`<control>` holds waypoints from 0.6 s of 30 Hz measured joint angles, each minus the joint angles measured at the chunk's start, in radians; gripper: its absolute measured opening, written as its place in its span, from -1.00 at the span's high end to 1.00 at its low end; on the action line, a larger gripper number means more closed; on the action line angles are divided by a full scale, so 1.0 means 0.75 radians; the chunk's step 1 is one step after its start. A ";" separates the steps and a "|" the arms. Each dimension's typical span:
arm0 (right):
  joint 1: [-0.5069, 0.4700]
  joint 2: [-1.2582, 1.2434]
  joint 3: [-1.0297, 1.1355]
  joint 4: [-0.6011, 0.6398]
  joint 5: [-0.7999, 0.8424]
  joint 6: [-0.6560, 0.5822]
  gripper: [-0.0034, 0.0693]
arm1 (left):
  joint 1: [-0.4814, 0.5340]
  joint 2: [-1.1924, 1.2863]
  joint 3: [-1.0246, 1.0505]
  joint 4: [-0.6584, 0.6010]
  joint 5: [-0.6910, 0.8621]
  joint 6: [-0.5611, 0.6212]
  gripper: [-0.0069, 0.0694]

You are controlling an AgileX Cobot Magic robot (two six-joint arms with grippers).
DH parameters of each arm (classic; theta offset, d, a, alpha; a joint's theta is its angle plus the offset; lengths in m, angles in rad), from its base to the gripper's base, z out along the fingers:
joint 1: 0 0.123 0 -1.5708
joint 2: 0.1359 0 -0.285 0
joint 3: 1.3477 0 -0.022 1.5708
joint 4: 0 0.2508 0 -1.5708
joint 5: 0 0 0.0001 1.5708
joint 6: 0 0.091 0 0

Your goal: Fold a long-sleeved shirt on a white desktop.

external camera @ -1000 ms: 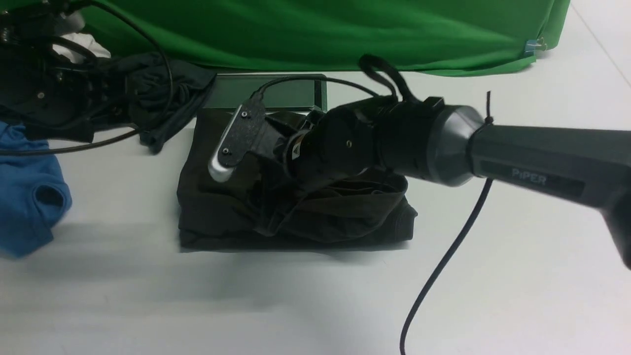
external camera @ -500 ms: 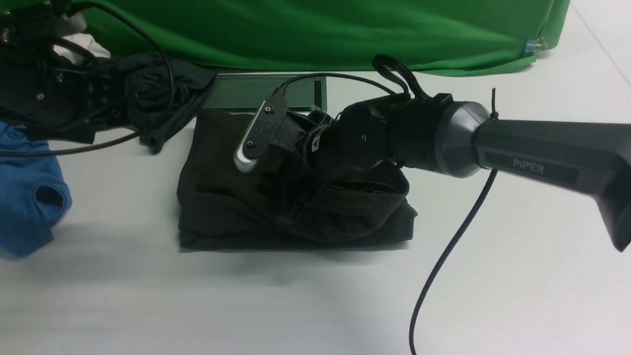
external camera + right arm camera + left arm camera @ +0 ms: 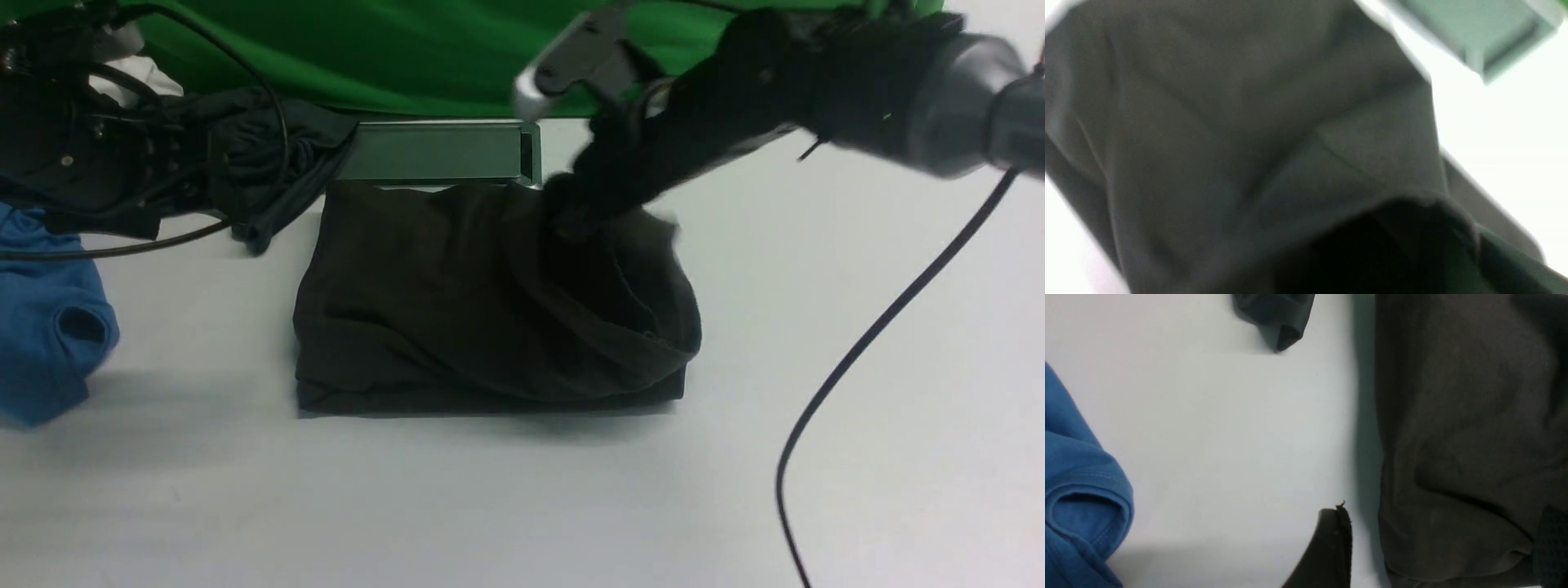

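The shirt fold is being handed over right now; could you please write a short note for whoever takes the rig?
Right gripper: shut on a far right fold of the shirt, held raised.
Left gripper: open, at the shirt's left edge, holding nothing.
Shirt: a rough rectangle in the middle of the desktop.
Done: main folds.
Left: probably lay the held flap flat, tidy, release.

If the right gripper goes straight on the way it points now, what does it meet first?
The long-sleeved shirt: the right gripper points down into its bunched cloth, apparently pinching it.

white desktop (image 3: 522,506), long-sleeved shirt (image 3: 441,310), blue shirt (image 3: 49,343), charcoal garment (image 3: 277,155)
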State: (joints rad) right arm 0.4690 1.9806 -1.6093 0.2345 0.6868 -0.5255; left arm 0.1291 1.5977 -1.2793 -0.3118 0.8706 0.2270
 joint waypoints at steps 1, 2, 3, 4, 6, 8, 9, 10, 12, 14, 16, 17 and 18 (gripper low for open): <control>-0.004 0.000 0.000 0.000 0.000 0.000 0.86 | 0.000 0.000 0.000 0.000 0.000 0.000 -0.81; -0.028 0.000 0.010 0.000 0.063 0.013 0.86 | 0.000 0.000 0.000 0.000 0.004 0.000 -0.80; -0.043 0.000 0.021 0.000 0.090 0.021 0.85 | 0.000 0.000 0.000 0.000 0.006 0.000 -0.80; -0.060 0.000 0.036 -0.001 0.112 0.032 0.84 | 0.000 0.000 0.000 0.000 0.007 0.000 -0.80; -0.095 0.000 0.077 -0.001 0.131 0.053 0.80 | 0.000 0.000 0.000 0.000 0.007 0.000 -0.79; -0.115 0.000 0.108 -0.005 0.114 0.060 0.75 | 0.000 0.000 0.000 0.000 0.007 0.000 -0.79; -0.126 0.000 0.120 -0.013 0.092 0.060 0.71 | 0.000 0.000 0.000 0.000 0.007 0.004 -0.79; -0.136 0.000 0.126 -0.024 0.061 0.060 0.67 | 0.000 0.000 0.000 0.000 0.008 0.004 -0.79; -0.150 0.000 0.130 -0.056 -0.040 0.046 0.57 | 0.000 0.000 0.000 0.000 0.009 0.004 -0.77; -0.154 0.000 0.130 -0.092 -0.121 0.017 0.49 | 0.000 0.000 0.000 0.000 0.009 0.004 -0.76; -0.155 0.000 0.122 -0.151 -0.283 -0.010 0.33 | 0.000 0.000 0.000 -0.006 0.009 0.004 -0.75; -0.155 0.000 0.117 -0.153 -0.291 -0.007 0.32 | 0.000 0.000 0.000 -0.006 0.009 0.004 -0.75; -0.155 0.000 0.104 -0.161 -0.313 0.008 0.27 | 0.000 0.000 0.000 -0.006 0.009 0.004 -0.75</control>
State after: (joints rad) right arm 0.3526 1.9806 -1.5315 0.1140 0.4520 -0.5197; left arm 0.1291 1.5977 -1.2793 -0.3160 0.8771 0.2300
